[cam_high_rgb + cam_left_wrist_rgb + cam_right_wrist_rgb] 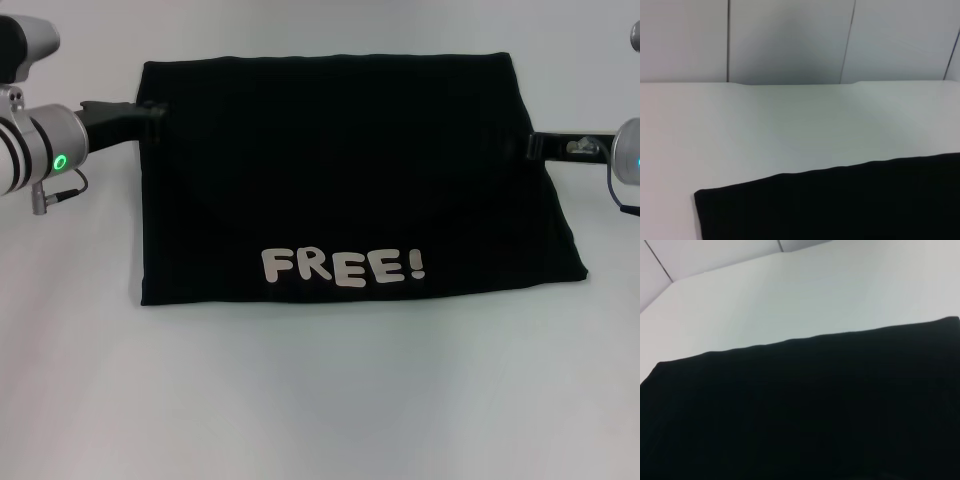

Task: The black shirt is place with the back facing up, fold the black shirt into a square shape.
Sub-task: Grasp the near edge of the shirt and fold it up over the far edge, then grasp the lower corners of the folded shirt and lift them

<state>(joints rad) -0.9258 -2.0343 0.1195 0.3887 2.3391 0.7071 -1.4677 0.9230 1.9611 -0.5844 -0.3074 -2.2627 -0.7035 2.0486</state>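
You have the black shirt (350, 190) lying flat on the counter (320, 400), folded over on itself, with its printed side up and the lettering (343, 267) along the edge nearest the robot. The left gripper (150, 112) meets the shirt's left edge near the far corner. The right gripper (540, 146) meets the right edge, about midway along it.

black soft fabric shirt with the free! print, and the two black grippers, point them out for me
black soft fabric shirt (340, 170), head view, plain cloth above the print
left gripper (150, 112), head view, tip at the shirt's left edge
right gripper (537, 146), head view, tip at the shirt's right edge
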